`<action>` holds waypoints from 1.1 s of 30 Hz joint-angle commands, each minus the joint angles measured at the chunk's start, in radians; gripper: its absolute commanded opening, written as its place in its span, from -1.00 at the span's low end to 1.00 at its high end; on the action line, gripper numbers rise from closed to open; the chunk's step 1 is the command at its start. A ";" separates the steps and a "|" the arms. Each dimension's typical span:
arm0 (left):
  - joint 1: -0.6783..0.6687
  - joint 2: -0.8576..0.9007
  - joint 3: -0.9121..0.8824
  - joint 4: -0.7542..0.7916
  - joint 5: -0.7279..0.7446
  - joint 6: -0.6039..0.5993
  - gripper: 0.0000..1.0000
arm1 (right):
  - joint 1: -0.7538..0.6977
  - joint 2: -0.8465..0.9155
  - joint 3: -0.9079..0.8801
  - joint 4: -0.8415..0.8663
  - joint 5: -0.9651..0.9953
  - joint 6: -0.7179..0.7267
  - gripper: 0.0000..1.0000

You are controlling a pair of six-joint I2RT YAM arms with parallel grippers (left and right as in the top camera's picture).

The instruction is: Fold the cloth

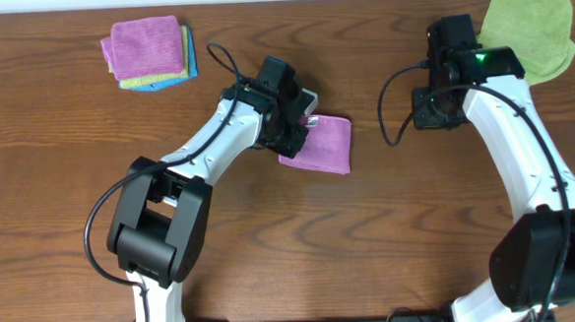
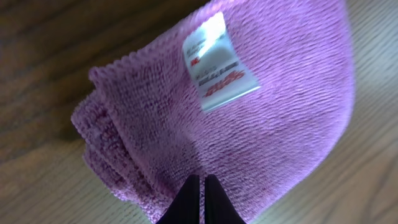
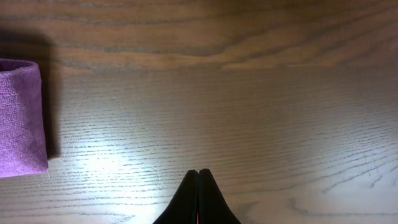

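**Folded cloth at table centre, both pincers closed**

Overhead, I see the cloth (image 1: 321, 146) folded near the centre of the table (image 1: 301, 239), its 10 o'clock corner under the left gripper (image 2: 200, 185); the left wrist view adds the white tag (image 2: 219, 65) and the jaws pressed together over the layered edge; I cannot tell if they pinch fibre; the right gripper (image 3: 198, 175) is closed too, over bare wood, the cloth at its 9 o'clock.

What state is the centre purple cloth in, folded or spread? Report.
Folded: the cloth lies as a small rectangle, stacked layers visible along one edge, white tag on top.
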 commanded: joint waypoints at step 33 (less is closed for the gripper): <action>0.009 0.010 0.214 -0.063 0.029 -0.062 -0.08 | -0.023 -0.033 0.005 -0.008 0.025 -0.014 0.43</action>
